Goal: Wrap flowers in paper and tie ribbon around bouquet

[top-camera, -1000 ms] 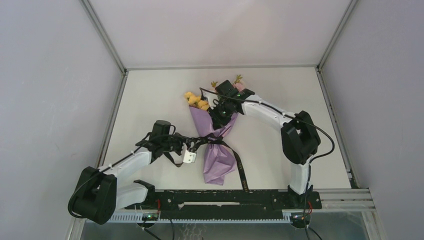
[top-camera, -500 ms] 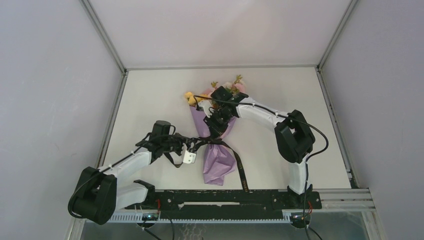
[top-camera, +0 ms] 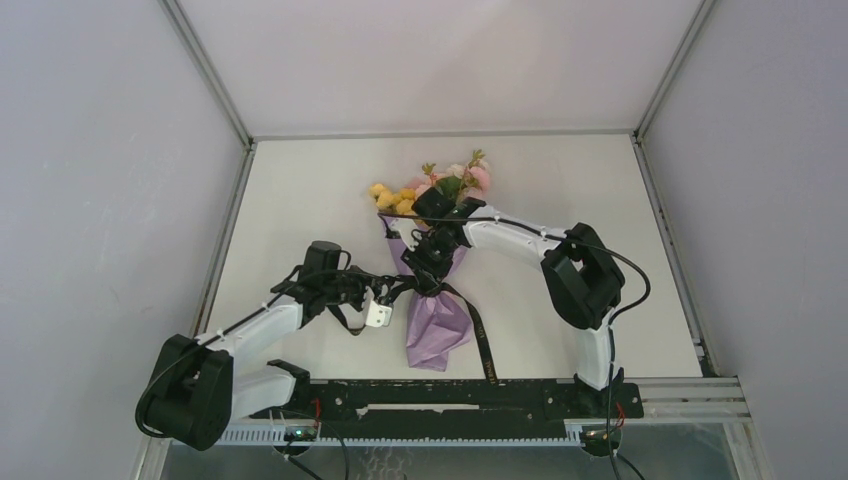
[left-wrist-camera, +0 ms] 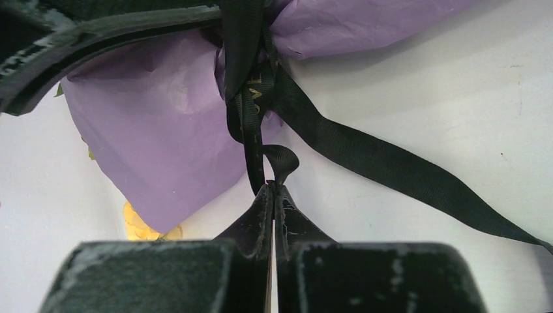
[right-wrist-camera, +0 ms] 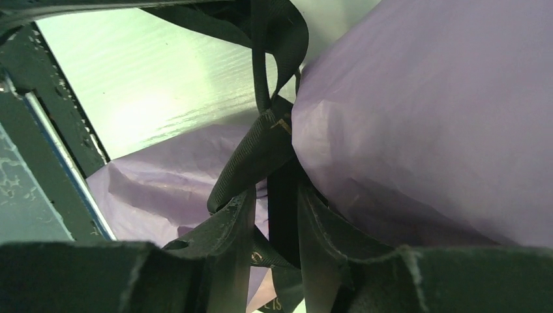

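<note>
purple paper (top-camera: 437, 335) is gathered round the stems of the flowers (top-camera: 455, 182), and the bouquet (top-camera: 430, 315) lies on the white table (top-camera: 300, 200) about midway between the arms, with the blooms toward the far edge and the paper's loose end toward the bases. a black ribbon (top-camera: 482, 345) is cinched round the pinched waist of the paper; one tail runs down the table to the right of the paper, toward the near edge. the left gripper (top-camera: 397, 288) reaches the waist from the left. in its wrist view the left gripper (left-wrist-camera: 272, 189) has its jaws pressed together on a small fold of ribbon (left-wrist-camera: 365, 156) just below the knot, with paper (left-wrist-camera: 156, 130) behind. the right gripper (top-camera: 425, 268) comes down on the waist from the far side. in its wrist view the right gripper (right-wrist-camera: 277, 195) has its jaws apart, and a strand of ribbon (right-wrist-camera: 261, 156) passes through the gap between the fingers (right-wrist-camera: 238, 222), close against the paper (right-wrist-camera: 424, 98).
</note>
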